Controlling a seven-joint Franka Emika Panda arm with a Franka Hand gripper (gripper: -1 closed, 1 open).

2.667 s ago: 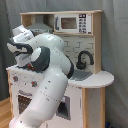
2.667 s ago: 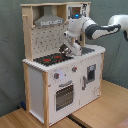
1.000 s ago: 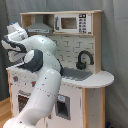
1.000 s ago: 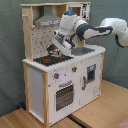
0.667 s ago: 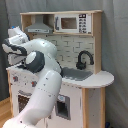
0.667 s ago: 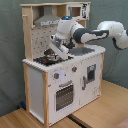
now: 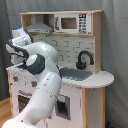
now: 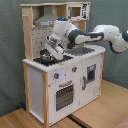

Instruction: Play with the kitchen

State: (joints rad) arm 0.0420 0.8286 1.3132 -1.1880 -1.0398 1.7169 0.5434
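The kitchen (image 7: 92, 102) (image 8: 36, 85) is pale wood with white panels and stands upright in both exterior views. It has a grey hood (image 7: 39, 27) (image 8: 47, 21), a microwave (image 7: 71, 22) (image 8: 77, 10), a black faucet (image 7: 84, 59) over the sink (image 7: 75, 74), and an oven door (image 8: 64, 95). My gripper (image 8: 50, 51) (image 7: 17, 52) hangs low over the black stovetop (image 8: 56, 61), holding a dark pot-like object (image 8: 45, 58). In the first exterior view my white arm hides the stovetop.
The kitchen stands on a wooden surface (image 8: 102, 115) in front of a grey backdrop (image 8: 10, 50). My arm (image 8: 95, 36) reaches across the counter from the second exterior view's right, passing over the sink area.
My gripper has swung from the middle of the counter toward the stovetop, to the second exterior view's left, and has taken the dark object along.
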